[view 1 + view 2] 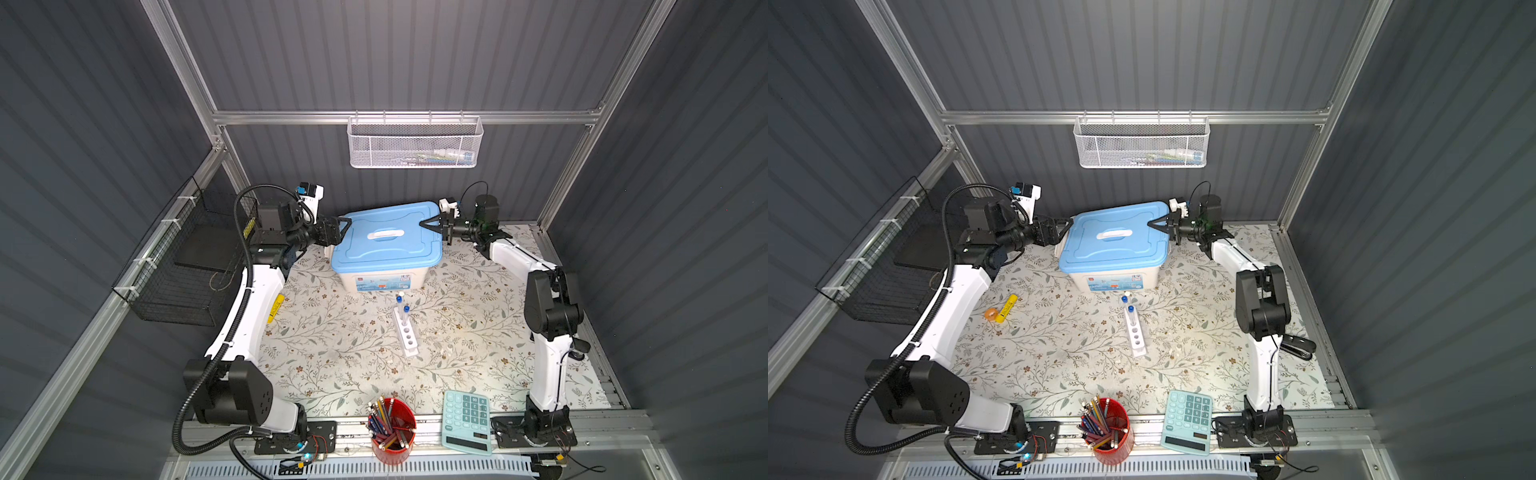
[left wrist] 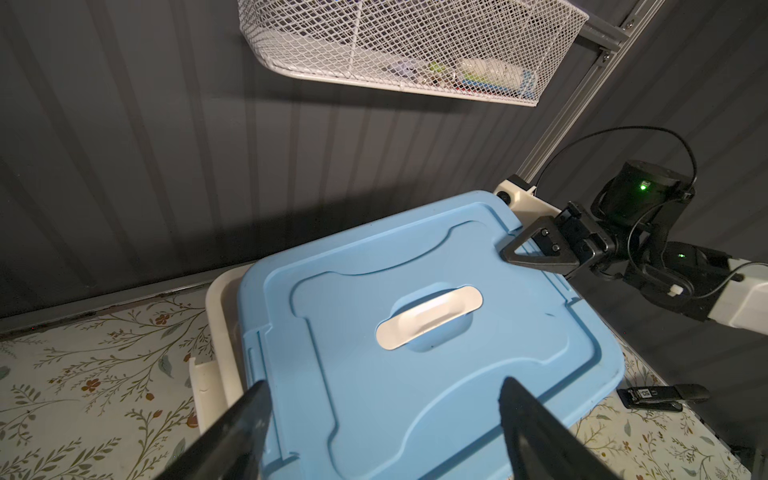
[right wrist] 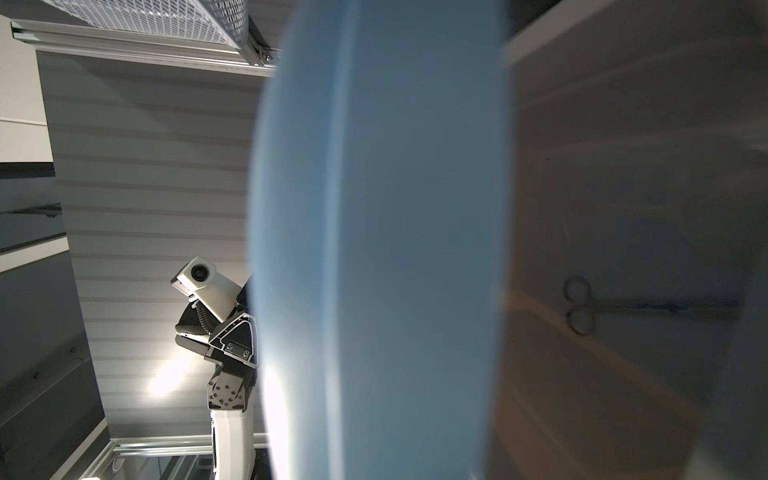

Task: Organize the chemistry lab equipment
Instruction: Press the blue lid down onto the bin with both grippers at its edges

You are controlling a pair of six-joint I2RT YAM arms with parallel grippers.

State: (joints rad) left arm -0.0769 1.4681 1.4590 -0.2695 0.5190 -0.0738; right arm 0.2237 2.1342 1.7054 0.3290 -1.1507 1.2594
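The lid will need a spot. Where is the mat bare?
Bare: mat between rack and marker, rack and right arm, rack and cup. Crowded: the box, with left gripper and right gripper at its lid, tubes close before it.

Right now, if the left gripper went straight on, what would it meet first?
Probably the blue lid: the open left gripper points across its near edge; depth is unclear.
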